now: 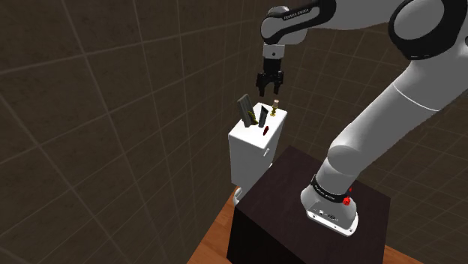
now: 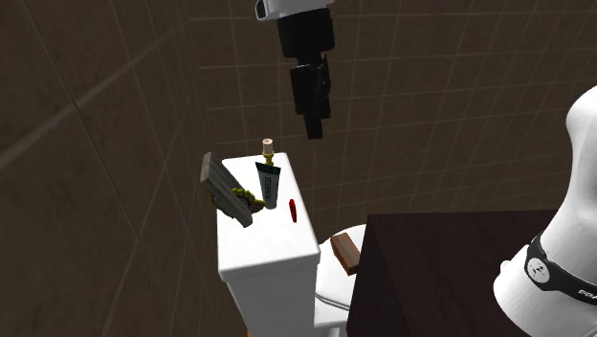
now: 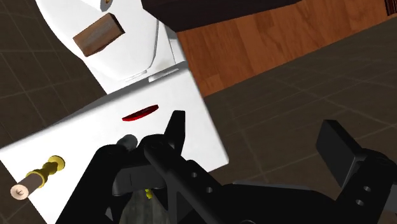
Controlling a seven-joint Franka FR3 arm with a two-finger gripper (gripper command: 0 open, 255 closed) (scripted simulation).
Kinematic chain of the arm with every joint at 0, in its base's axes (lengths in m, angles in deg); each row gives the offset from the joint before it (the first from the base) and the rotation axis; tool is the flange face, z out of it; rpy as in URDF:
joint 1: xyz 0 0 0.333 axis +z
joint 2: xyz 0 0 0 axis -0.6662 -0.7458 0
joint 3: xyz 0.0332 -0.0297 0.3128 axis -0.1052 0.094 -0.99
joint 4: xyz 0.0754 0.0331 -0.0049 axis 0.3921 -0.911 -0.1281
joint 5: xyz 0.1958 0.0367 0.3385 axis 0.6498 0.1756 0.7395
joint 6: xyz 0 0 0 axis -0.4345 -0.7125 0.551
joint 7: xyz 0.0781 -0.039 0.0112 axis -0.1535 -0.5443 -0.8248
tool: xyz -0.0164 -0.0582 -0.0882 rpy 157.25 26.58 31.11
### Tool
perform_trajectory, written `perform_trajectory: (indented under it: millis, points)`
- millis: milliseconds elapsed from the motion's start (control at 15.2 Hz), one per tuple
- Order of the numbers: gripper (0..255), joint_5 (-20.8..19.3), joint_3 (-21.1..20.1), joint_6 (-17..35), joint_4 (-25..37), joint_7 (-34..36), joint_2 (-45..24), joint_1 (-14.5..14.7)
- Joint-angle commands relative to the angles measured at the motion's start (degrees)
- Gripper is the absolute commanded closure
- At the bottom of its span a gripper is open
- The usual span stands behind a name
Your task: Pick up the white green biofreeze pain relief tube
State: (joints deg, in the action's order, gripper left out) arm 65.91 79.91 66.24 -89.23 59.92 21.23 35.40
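Your gripper (image 1: pixel 270 91) hung above the toilet tank (image 2: pixel 268 251), fingers spread with nothing between them. The white-and-green tube (image 2: pixel 268 184) stood upright on the tank's lid, hemmed in by a leaning grey box (image 2: pixel 228 191), a small yellow candlestick (image 2: pixel 268 146) and a flat red piece (image 2: pixel 292 207).

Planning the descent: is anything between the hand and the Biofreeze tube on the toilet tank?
Nothing visible. The open hand hangs in clear air above the tube; a small candlestick and a tilted box stand close beside it.
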Motion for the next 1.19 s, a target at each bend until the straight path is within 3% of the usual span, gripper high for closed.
perform_trajectory:
  millis: [0, 594, 1122]
  points:
    - [0, 0.5, 1.2, 2.2, 1.3, -1.0, -4.2, -0.6]
    - [0, 5.0, 4.9, 6.5, 13.0, -5.7, -23.8, -4.3]
    - [0, 9.9, 5.7, 6.3, 27.8, -8.7, -41.7, -10.0]
